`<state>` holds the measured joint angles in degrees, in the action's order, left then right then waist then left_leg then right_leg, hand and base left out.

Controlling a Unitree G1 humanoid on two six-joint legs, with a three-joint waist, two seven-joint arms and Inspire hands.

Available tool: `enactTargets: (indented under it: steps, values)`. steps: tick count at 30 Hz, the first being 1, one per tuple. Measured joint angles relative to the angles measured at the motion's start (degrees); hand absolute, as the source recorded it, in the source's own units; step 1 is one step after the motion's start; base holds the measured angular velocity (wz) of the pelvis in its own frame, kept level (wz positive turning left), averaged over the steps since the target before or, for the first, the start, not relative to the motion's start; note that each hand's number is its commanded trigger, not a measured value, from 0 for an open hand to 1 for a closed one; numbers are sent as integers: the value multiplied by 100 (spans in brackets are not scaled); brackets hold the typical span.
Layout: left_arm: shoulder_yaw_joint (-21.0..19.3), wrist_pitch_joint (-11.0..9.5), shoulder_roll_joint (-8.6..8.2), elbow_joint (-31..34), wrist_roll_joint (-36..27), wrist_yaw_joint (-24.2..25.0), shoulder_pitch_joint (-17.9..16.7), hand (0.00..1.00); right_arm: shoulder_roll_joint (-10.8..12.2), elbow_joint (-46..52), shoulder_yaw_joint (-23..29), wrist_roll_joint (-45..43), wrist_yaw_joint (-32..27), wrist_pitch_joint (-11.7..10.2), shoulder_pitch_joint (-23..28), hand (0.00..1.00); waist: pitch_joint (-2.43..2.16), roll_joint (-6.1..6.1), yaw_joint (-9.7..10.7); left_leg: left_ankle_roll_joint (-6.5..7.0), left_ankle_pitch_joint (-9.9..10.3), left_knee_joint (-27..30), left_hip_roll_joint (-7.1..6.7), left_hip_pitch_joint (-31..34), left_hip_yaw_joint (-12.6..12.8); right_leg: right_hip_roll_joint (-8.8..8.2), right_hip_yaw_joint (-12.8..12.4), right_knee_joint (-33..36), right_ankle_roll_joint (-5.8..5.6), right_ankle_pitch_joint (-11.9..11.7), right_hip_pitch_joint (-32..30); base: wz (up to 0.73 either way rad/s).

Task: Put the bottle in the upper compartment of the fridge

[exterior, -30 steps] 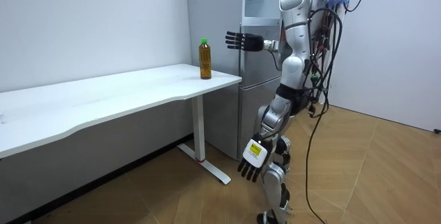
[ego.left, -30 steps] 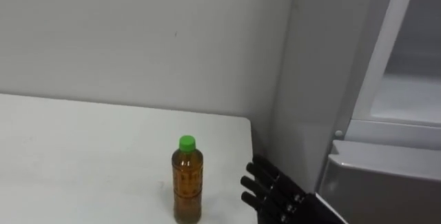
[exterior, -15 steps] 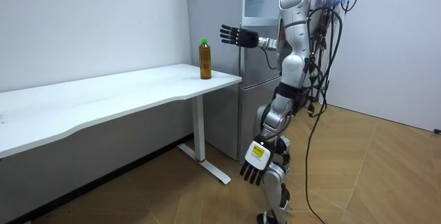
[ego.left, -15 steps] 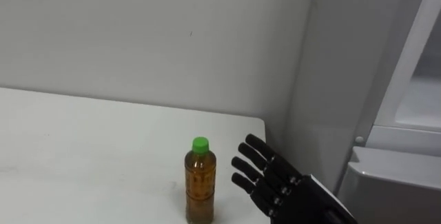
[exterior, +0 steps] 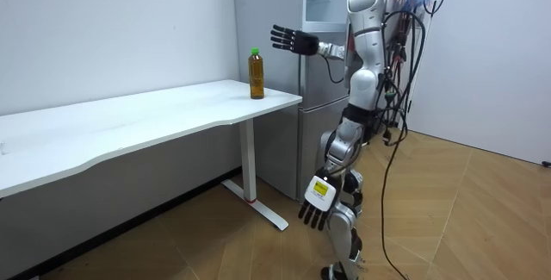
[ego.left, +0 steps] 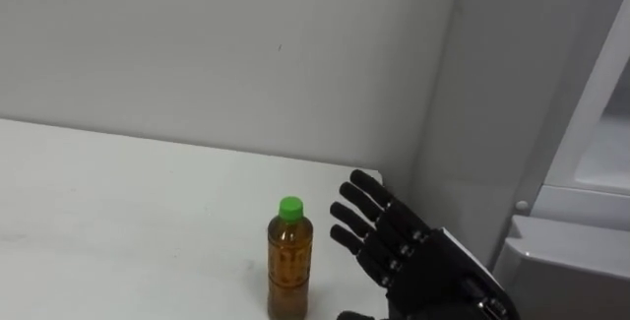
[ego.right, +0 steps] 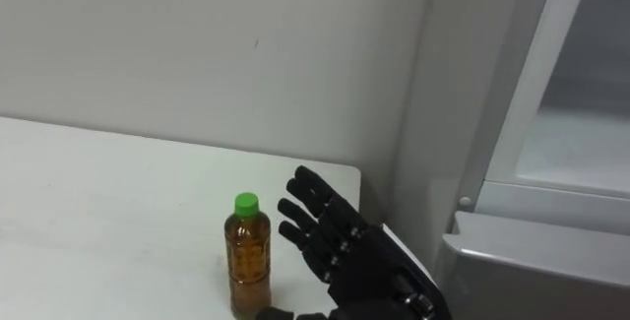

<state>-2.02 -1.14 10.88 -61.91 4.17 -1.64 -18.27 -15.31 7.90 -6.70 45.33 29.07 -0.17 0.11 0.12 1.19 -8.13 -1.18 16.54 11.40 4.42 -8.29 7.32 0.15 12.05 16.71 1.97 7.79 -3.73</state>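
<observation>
Low and right of centre in the left eye view, the right hand [ego.left: 394,251] has risen and moved in over the last second. It is now just beside the bottle [ego.left: 290,261] but not touching it, so the grasp looks close. Its fingers are spread wide and hold nothing. The bottle stands upright at lower centre on the table [ego.left: 118,192]. The left hand [exterior: 314,214] hangs relaxed, low in the room view.

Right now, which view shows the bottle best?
Left eye view: the bottle stands upright and close, apart from the open right hand. Right eye view shows much the same. Room view shows it small, whole, near the end of the table by the fridge.
</observation>
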Motion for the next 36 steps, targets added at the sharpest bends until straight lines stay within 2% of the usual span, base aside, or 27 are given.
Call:
enactTargets:
  steps: [4,7,9,12,14,18,22,24,28,36]
  values:
    - [-2,41,-16,12,15,0,84,0,45,1,58,-115,-311,-9,-19,0,-1,3,8,2,-1,35,-6,20,-31,-28,54,1,-1,0,0,5]
    - [-2,25,-15,3,27,0,140,0,96,-16,61,-354,-782,-88,-107,0,1,7,-6,3,-4,39,-8,4,-46,-35,70,0,-1,0,24,3]
    - [1,26,-15,-1,35,-11,150,0,123,-20,52,-664,-1159,-243,-141,0,8,18,-6,3,-4,47,-5,-9,-46,-34,77,-18,-2,0,58,0]
    - [1,27,-16,10,51,-25,139,0,272,-21,33,-1079,-1561,-348,-140,0,20,32,-4,3,-2,42,-8,17,-79,-36,94,-57,-17,-9,75,5]
    - [4,27,-18,61,52,-48,124,0,293,-21,25,-1265,-1788,-403,-139,0,21,29,9,3,-2,45,-10,74,-154,-29,122,-125,-30,-38,88,18]
    - [3,45,-46,77,290,-144,71,0,347,-159,-2,-1807,-2266,-434,-194,0,40,-13,-35,3,-2,41,-6,96,-285,-30,240,-214,-37,-61,157,17]
    - [21,93,-130,82,301,-160,40,0,425,-538,-118,-1931,-2759,-524,-400,0,58,-50,-53,7,-4,51,-13,154,-349,-67,359,-209,-39,-60,137,9]
    - [20,117,-130,189,340,-159,-20,0,424,-637,-217,-2007,-3073,-617,-399,0,58,-54,-146,10,-6,55,-14,185,-361,-76,391,-209,-39,-59,114,3]
    - [24,133,-131,246,450,-159,-39,0,416,-977,-327,-2018,-3226,-649,-419,0,54,-61,-194,13,-8,57,-22,183,-397,-91,419,-203,-39,-59,131,3]
    - [108,249,-163,275,502,-60,-59,0,417,-1603,-400,-2062,-3222,-649,-570,0,43,-98,-302,24,-58,137,-86,285,-573,-201,647,-149,-35,-55,127,11]
